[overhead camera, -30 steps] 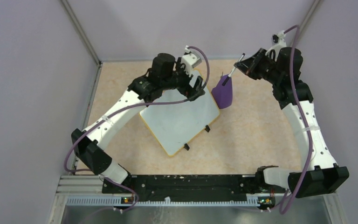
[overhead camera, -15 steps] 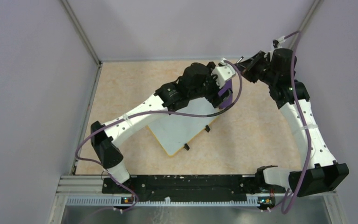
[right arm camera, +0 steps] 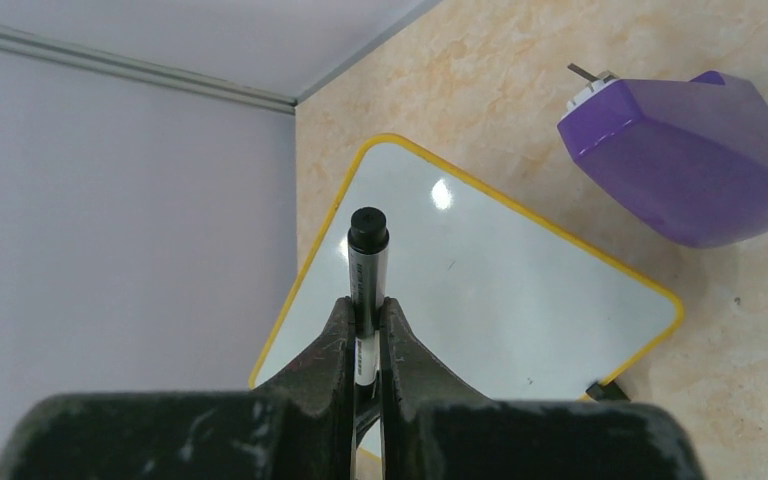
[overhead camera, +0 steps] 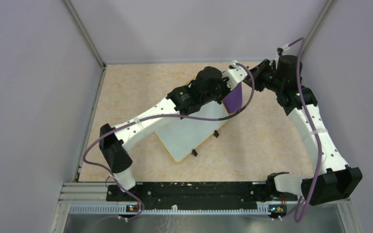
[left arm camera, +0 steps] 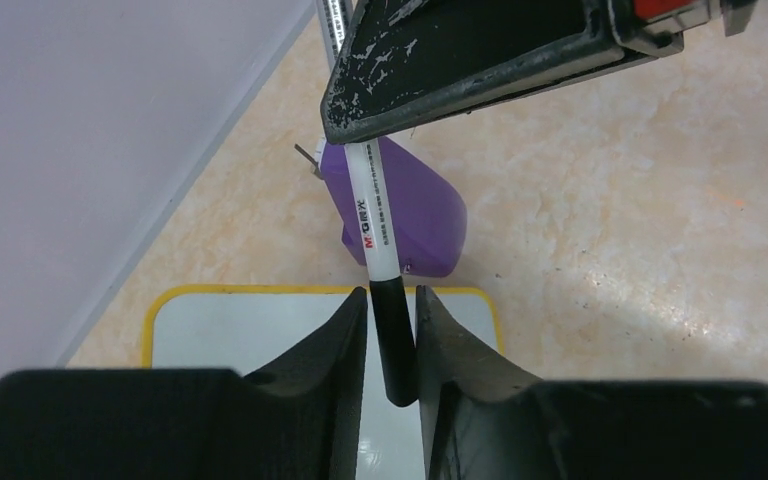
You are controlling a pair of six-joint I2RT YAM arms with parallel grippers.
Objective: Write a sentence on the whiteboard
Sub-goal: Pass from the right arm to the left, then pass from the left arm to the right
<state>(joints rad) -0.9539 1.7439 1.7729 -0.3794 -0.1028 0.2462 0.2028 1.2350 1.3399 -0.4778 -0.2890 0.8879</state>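
We see the left gripper [left arm camera: 392,300] closing in on the black cap of the marker pen [left arm camera: 372,215], a finger near each side, while the right gripper [right arm camera: 368,305] clamps the pen's white barrel. Both meet in the air above the far right part of the table [overhead camera: 272,136]. The whiteboard [overhead camera: 189,133] lies flat near the table's middle, turned cornerwise, its right corner just beside the purple block [left arm camera: 415,210].

Top cam: high, behind desk's [overhead camera: 126,92] near edge, looking down on it all. Wrist cams: close in, angled down. All three share whiteboard [overhead camera: 189,133] & purple block [overhead camera: 233,97].
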